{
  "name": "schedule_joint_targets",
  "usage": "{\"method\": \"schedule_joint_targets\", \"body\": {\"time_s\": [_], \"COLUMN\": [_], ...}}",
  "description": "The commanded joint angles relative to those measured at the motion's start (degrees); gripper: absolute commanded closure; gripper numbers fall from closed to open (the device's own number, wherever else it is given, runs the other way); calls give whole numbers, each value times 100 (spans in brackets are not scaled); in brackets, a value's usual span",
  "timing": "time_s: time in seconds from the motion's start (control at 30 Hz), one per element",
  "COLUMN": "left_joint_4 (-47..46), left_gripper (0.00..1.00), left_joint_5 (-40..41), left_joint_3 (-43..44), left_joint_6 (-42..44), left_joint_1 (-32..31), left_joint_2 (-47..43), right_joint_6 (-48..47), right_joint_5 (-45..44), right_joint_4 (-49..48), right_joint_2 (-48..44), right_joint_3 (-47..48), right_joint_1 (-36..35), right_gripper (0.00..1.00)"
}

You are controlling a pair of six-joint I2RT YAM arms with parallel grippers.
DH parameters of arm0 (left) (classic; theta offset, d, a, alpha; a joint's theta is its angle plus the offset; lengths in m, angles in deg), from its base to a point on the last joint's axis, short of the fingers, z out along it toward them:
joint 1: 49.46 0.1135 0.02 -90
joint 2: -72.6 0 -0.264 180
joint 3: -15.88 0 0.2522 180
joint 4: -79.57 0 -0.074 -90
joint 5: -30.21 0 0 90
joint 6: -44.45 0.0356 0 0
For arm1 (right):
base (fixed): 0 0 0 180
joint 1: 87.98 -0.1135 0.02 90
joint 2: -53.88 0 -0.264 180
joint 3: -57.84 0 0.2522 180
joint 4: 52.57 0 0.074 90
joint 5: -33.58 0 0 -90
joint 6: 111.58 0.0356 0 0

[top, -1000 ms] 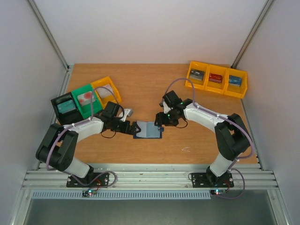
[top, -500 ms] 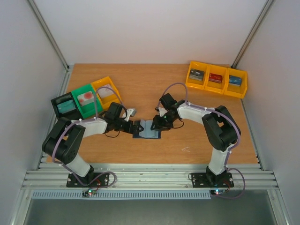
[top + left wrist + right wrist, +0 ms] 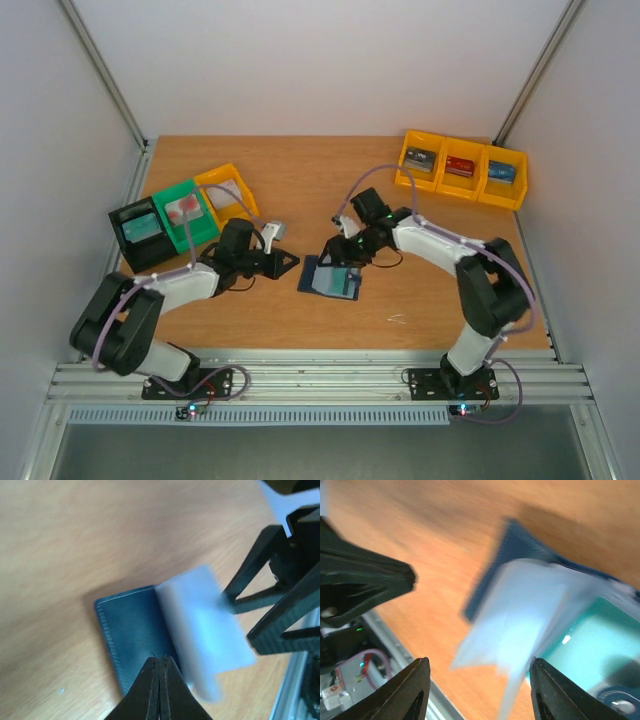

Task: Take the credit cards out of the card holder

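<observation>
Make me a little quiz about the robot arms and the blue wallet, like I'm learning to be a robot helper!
1. True or false: the left gripper is wide open.
2. What colour is the outside of the card holder? A red, B navy blue, C yellow.
3. Fill in: in the top view, the ____ gripper hangs over the card holder.

Key:
1. False. Its fingers are pressed together.
2. B.
3. Right. The right gripper has its fingers apart.
</observation>
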Motion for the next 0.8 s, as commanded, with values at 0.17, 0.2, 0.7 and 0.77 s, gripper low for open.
{"method": "schedule_joint_targets", "body": {"time_s": [0.17, 0.2, 0.7, 0.77], "left_joint_4": [-260, -178, -514, -607], "left_gripper": [100, 100, 31, 27], "left_joint_5": [93, 187, 478, 543], "left_joint_3": [-221, -274, -220, -178], "left_joint_6": [588, 556, 303, 280], "left_joint_1": [-65, -65, -441, -504], "left_joint_2": [-1052, -1044, -119, 34], "right_joint_6": [-1030, -980, 506, 666], "right_joint_5": [130, -251, -530, -448], "right_joint_4": [1077, 1329, 846, 704], "right_joint_2": [-1244, -1132, 167, 348], "right_joint_3": [487, 603, 209, 239], "right_joint_1": [662, 670, 276, 270], "right_gripper": [37, 38, 47, 49]}}
